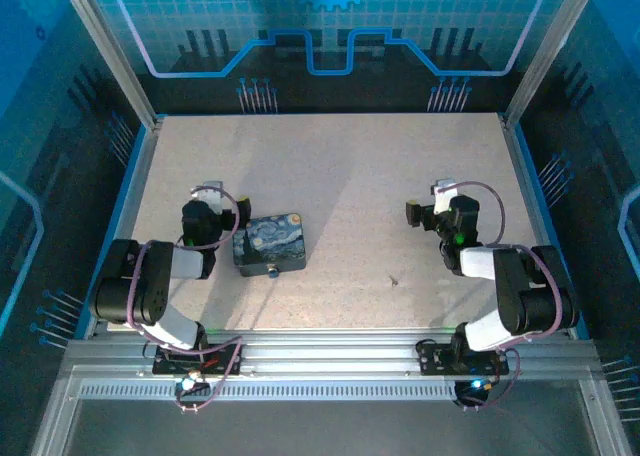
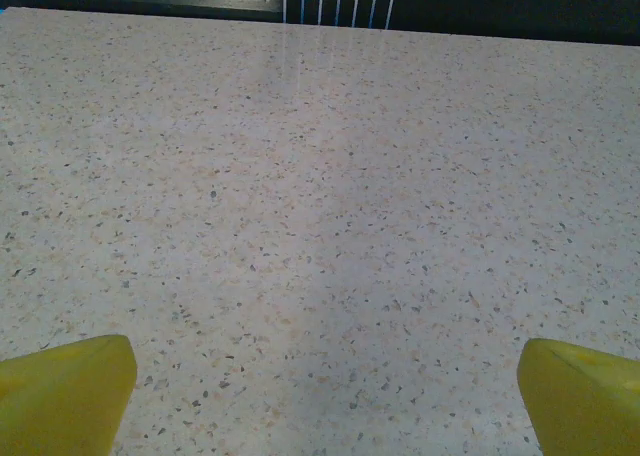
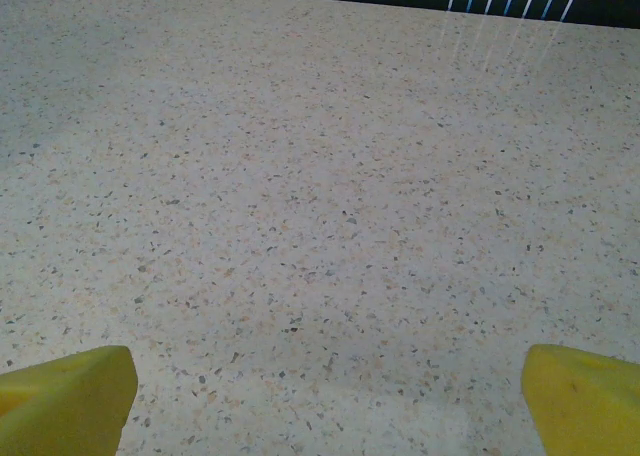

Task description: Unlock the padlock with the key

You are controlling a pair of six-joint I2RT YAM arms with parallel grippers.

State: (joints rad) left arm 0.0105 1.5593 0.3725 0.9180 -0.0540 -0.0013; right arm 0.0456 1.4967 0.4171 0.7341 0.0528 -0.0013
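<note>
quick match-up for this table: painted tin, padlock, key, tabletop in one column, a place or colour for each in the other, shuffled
Things:
1 painted tin
2 padlock
3 key
4 tabletop

Descriptions:
a pale and speckled
b tiny dark sliver lying alone, nearer the right arm
c blue and yellow, beside the left arm
d small and bluish, at the tin's near edge

Pairs: 1-c, 2-d, 3-b, 4-a

Setting: robotics lab test cell. Evidence: speckled surface walled by blue circuit-pattern panels, aluminium corner posts, slotted aluminium rail carrying two robot arms bolted side by side
</note>
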